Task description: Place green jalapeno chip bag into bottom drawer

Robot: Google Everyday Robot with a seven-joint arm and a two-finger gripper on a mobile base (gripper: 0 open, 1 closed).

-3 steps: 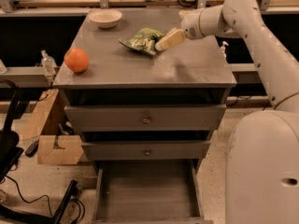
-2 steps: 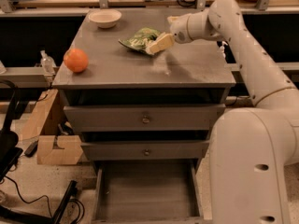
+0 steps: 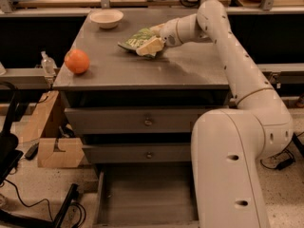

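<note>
Gripper: the gripper [image 3: 151,44] is down at the cabinet top [image 3: 190,70], right on the near-right edge of the green chip bag [image 3: 134,37].
Grip: it is still spread, just starting to close on the bag.
Arm: the white arm [image 3: 237,70] reaches in from the right, elbow high over the back-right corner and wrist pointing left.
Chip bag: lying flat on the cabinet top, towards the back and just left of centre, crinkled, its right end under the gripper.
Bottom drawer: the bottom drawer [image 3: 147,194] is pulled out at floor level, its flat grey floor showing, directly below the two upper drawers.
Upper drawers: top drawer [image 3: 148,121] and middle drawer [image 3: 149,154] are both pushed in, each with one small round knob.
Orange: the orange [image 3: 77,61] sits near the front-left corner, well apart from the bag.
Bowl: the white bowl [image 3: 106,18] stands at the back-left, near the bag but not touching.
Beside the cabinet: a cardboard box [image 3: 57,151] rests on the floor to the left.
</note>
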